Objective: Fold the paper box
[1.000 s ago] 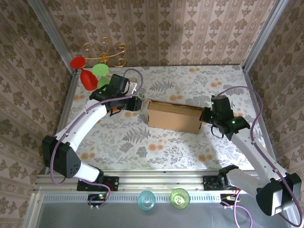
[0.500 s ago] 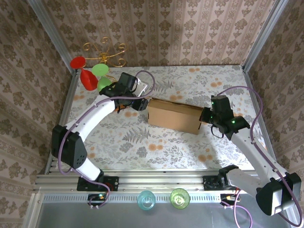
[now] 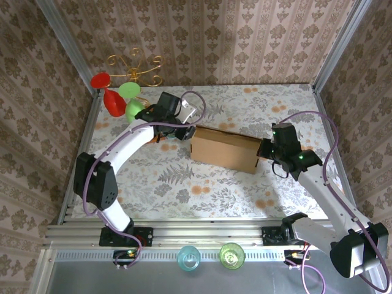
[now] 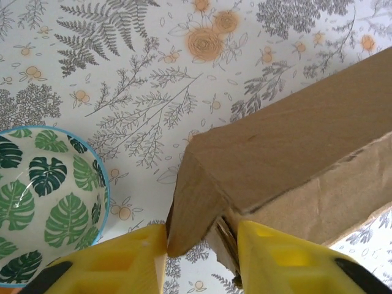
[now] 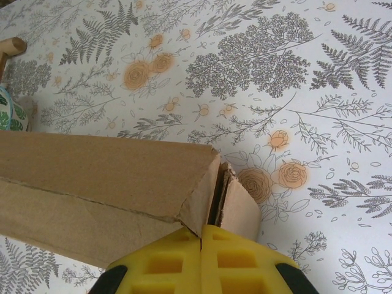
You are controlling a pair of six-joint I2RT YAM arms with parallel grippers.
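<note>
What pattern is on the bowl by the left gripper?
The bowl has green leaves on white, blue rim; clearest in left wrist view.

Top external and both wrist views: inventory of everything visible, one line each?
paper box: 1, brown, table centre, between the grippers
bowl: 1, white with green leaves, near box's left end
wire stand: 1, gold, far-left corner, red and green pieces by it
teal cup: 1, near ledge
green cup: 1, beside it
tablecloth: 1, white floral
left gripper: yellow, closing on box's left end
right gripper: yellow, shut, at box's right end
</note>
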